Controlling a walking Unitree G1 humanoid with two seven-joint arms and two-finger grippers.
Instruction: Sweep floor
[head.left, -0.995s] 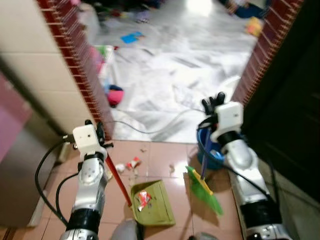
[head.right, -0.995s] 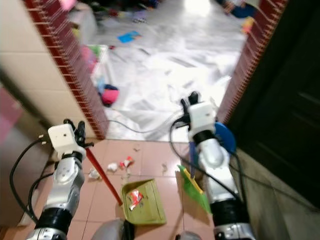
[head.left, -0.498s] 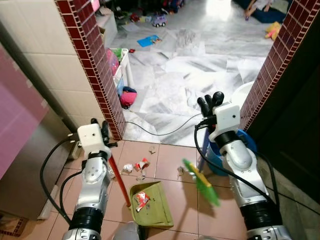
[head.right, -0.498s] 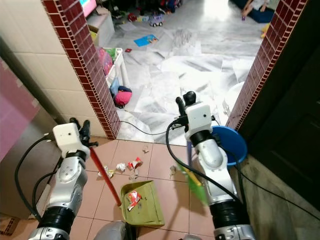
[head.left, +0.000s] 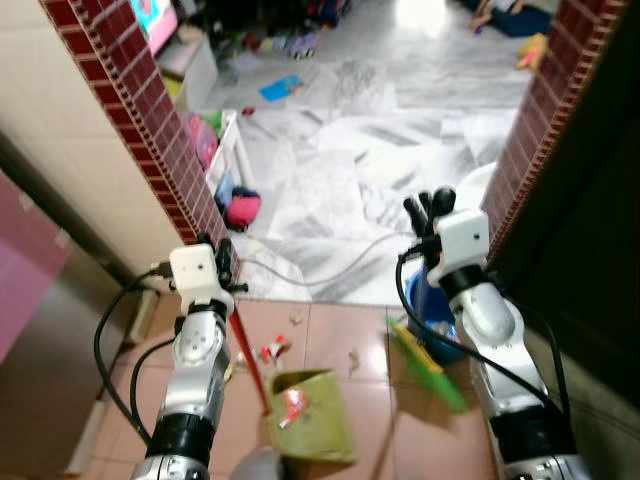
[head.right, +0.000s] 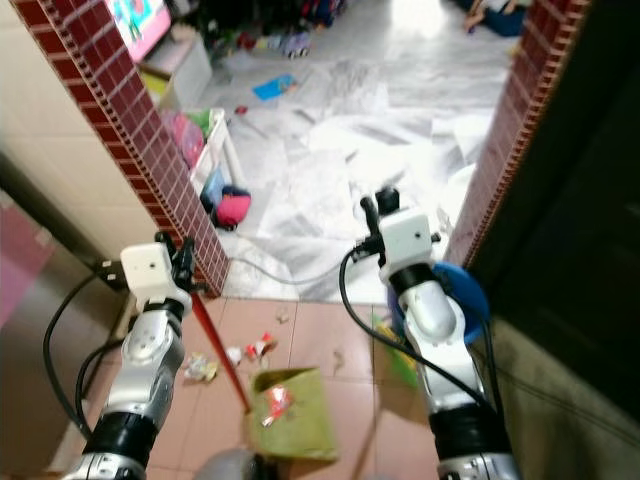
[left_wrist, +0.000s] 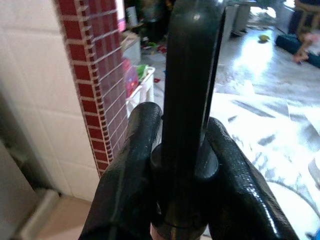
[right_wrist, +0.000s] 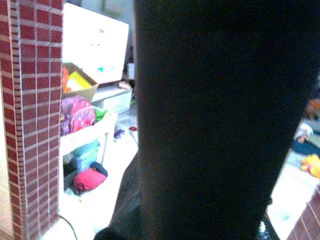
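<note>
Sweeping here looks risky mainly around the dustpan (head.left: 312, 428), which I take as the landmark: it sits tilted on the pink floor tiles (head.left: 350, 335) with a red-and-white wrapper (head.left: 292, 405) already in it, and a jolt could tip that back out. Left of the dustpan, the left gripper (head.left: 227, 262) is closed around the top of the red handle (head.left: 246, 360), fingers (left_wrist: 135, 165) clamped on both sides in the left wrist view. Scraps (head.left: 272, 349) lie just beyond the dustpan, beside the handle, not yet collected. Right of the dustpan, the green broom (head.left: 425, 355) is blurred; it hangs below the right gripper (head.left: 430, 208), whose fingers appear wrapped on its pole, though the right wrist view is too dark to confirm. A wide stroke could scatter scraps past the pan or knock the blue bucket (head.left: 428, 312) just right of the broom. A cable (head.left: 320, 275) crosses the threshold beyond the dustpan and could snag the bristles. Farther beyond, a marble floor (head.left: 400, 140) is strewn with toys between two brick pillars (head.left: 150, 130); debris pushed there would be harder to recover.
</note>
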